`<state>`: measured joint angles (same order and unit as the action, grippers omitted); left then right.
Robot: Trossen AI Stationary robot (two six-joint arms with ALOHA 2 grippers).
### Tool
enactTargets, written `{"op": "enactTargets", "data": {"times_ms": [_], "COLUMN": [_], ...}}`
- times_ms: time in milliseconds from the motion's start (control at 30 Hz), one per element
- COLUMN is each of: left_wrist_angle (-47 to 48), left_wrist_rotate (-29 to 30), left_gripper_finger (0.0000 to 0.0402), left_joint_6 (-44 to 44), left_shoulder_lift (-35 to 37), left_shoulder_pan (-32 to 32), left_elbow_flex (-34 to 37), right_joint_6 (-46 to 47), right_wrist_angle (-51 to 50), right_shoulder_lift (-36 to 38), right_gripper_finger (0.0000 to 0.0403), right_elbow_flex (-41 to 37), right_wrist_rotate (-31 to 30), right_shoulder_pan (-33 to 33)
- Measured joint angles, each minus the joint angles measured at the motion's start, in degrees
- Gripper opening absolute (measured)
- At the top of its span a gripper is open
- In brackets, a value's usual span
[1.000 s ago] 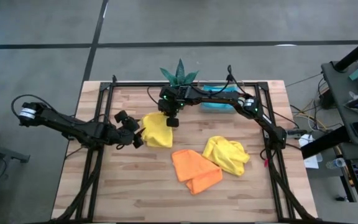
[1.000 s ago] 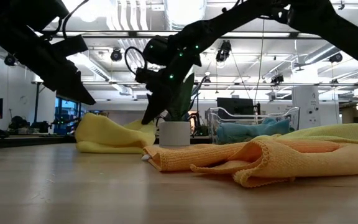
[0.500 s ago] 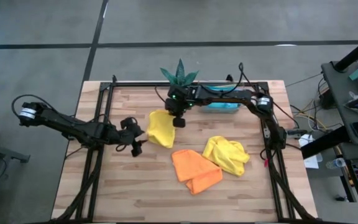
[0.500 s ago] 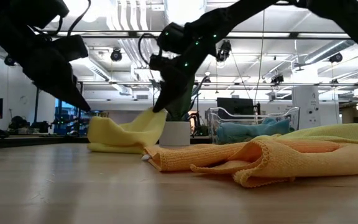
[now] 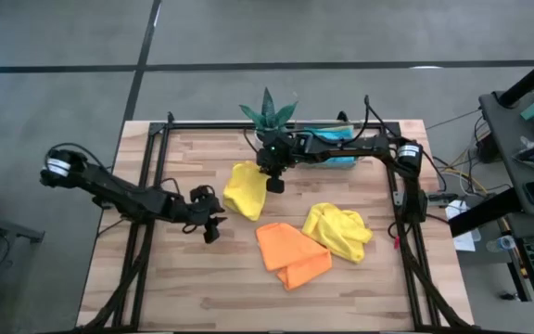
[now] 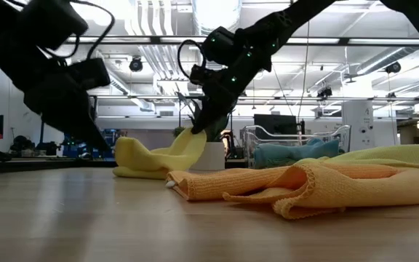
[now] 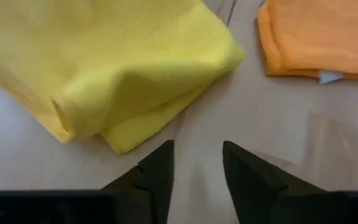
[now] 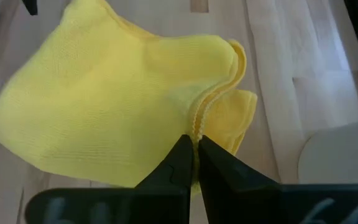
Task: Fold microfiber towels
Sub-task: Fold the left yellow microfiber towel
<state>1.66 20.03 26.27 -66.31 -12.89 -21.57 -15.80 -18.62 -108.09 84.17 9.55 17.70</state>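
At table far centre, right gripper (image 5: pixel 273 182) clamped on folded yellow towel (image 5: pixel 243 190) edge, left gripper (image 5: pixel 209 225) parted, empty, just left of it, wooden table (image 5: pixel 193 288), orange towel (image 5: pixel 290 254) near centre, second yellow towel (image 5: pixel 339 230) right, potted plant (image 5: pixel 267 112) behind.

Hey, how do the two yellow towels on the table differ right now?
The yellow towel near the plant is pinched at one edge by the right gripper and lifted there; the yellow towel on the right lies untouched in a crumpled heap. The first looks smooth and doubled over, the second bunched. Both are bright yellow.
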Motion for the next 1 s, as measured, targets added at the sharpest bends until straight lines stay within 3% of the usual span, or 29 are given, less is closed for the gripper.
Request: {"op": "enactTargets", "data": {"times_ms": [333,700,833,1000], "left_wrist_angle": [-8.5,-10.7,-4.6,6.9], "left_wrist_rotate": [13.3,15.1,16.0,17.0], "left_gripper_finger": [0.0056,0.0003,0.0001,0.0000], "left_joint_6": [0.0,0.4,0.8,1.9], "left_shoulder_lift": [-11.4,-18.6,-17.6,-11.3], "left_shoulder_pan": [0.1,1.9,2.1,2.6], "left_elbow_flex": [0.2,0.2,0.1,0.6], "right_joint_6": [-1.5,-1.1,1.5,4.3], "right_wrist_angle": [0.1,-0.7,-2.3,-4.2], "right_shoulder_lift": [0.0,0.0,0.0,0.0], "right_gripper_finger": [0.0011,0.0011,0.0011,0.0011], "right_elbow_flex": [-0.4,-0.3,-0.3,-0.3], "right_wrist_rotate": [-0.7,-0.6,-0.6,-0.7], "right_shoulder_pan": [-1.0,-3.8,-4.5,-5.0]}}
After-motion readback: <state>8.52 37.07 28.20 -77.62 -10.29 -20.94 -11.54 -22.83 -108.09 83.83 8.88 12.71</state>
